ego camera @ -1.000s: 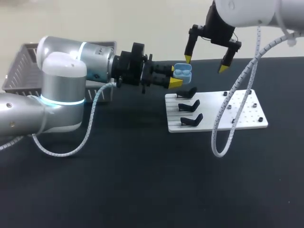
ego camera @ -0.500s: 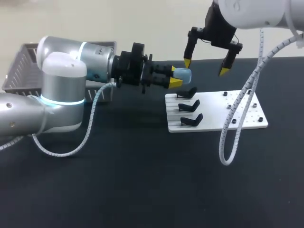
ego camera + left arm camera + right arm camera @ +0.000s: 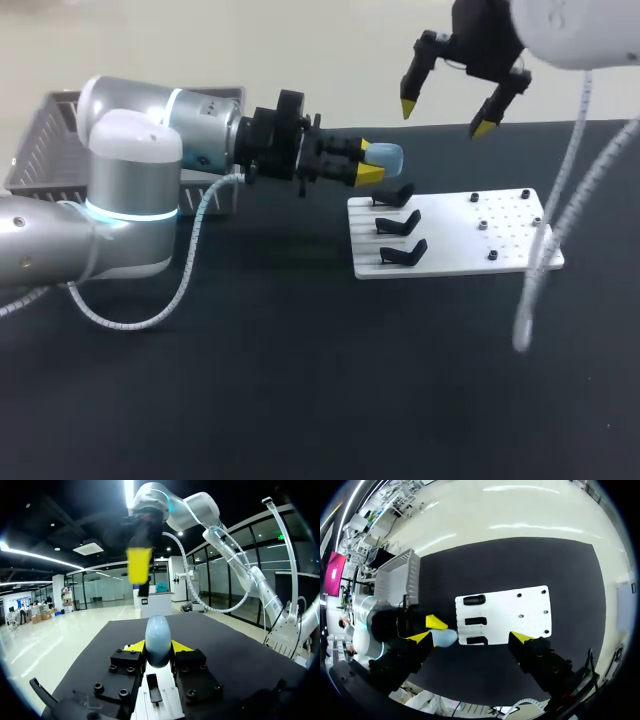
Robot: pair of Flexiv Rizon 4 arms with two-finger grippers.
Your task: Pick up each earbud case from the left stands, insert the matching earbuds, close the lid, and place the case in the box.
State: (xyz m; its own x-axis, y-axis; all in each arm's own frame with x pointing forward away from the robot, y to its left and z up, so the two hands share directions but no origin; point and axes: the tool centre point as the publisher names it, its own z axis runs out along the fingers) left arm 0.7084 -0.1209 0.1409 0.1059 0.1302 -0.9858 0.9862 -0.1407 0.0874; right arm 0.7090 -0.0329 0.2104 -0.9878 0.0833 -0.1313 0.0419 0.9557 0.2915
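Your left gripper (image 3: 370, 165) clamps the closed blue case (image 3: 385, 156) in the air beside the white board (image 3: 455, 240); its wrist view shows both yellow tips touching it. Your right gripper (image 3: 444, 118) hangs above, fingers wide apart

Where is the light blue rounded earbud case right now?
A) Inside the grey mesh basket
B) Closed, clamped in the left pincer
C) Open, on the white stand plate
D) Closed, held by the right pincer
B: the light blue rounded earbud case sits lid-shut between the yellow tips of the left pincer, while the right pincer hangs open and empty above it.
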